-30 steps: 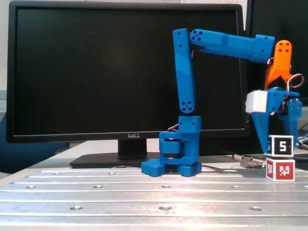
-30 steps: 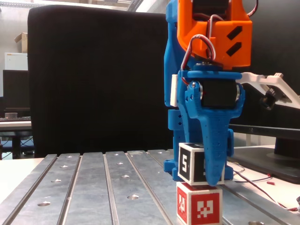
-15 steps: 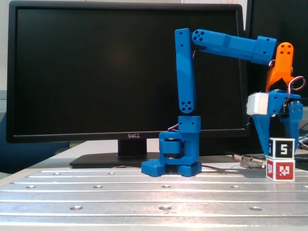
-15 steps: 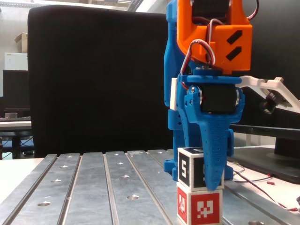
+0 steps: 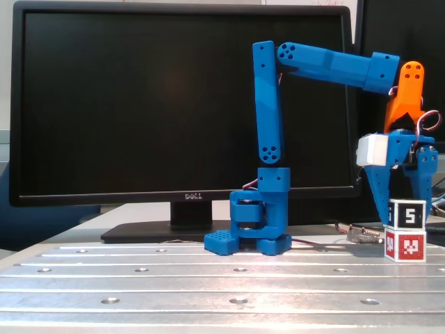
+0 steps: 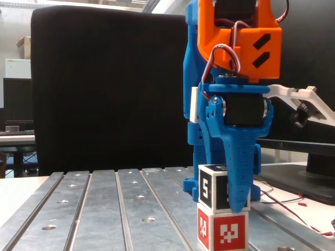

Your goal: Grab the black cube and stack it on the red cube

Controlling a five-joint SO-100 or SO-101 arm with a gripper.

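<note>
The black cube point(image 5: 410, 214) with a white "5" sits squarely on top of the red cube point(image 5: 405, 245) at the right end of the table. In the other fixed view the black cube point(image 6: 209, 189) also rests on the red cube point(image 6: 222, 232). My blue gripper point(image 5: 405, 212) comes down from above and straddles the black cube, one finger tight against each side. In the other fixed view the gripper point(image 6: 233, 201) has its near finger point(image 6: 238, 178) covering the cube's right face, tip reaching the red cube's top edge. The far finger is hidden.
The arm's blue base point(image 5: 250, 240) stands mid-table on the slotted metal plate point(image 5: 174, 285). A large Dell monitor point(image 5: 139, 104) fills the back. Loose cables and a small metal part point(image 5: 361, 235) lie just left of the stack.
</note>
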